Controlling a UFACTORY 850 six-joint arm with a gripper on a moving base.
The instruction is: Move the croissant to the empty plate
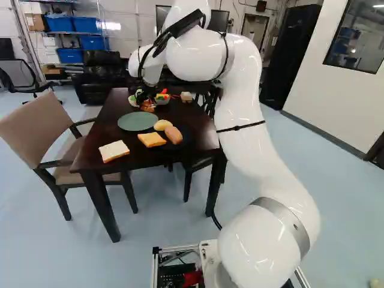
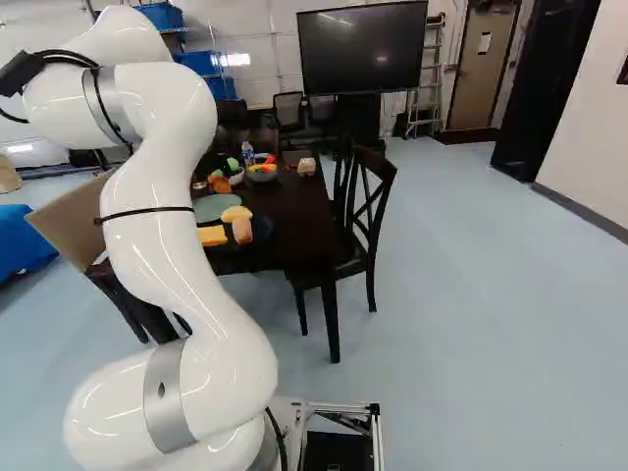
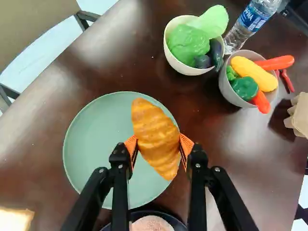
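In the left base view my gripper [image 1: 144, 97] hangs over the table beyond the green plate [image 1: 137, 122], partly hidden by the arm. The wrist view shows the gripper [image 3: 159, 147] shut on the croissant [image 3: 155, 137], with an orange pad pressing each side. Seen from there, the croissant covers part of the green plate [image 3: 91, 144], near the rim on the bowls' side; its height above the plate is hard to judge. No food lies on the visible part of that plate.
A dark plate [image 1: 187, 139] with bread items stands beside the green one; a bread slice [image 1: 113, 150] lies near the table corner. Bowls of green [image 3: 181, 67] and mixed vegetables [image 3: 225, 91], a bottle [image 3: 250, 24] and an egg carton [image 3: 301, 115] stand farther along. Chairs flank the table.
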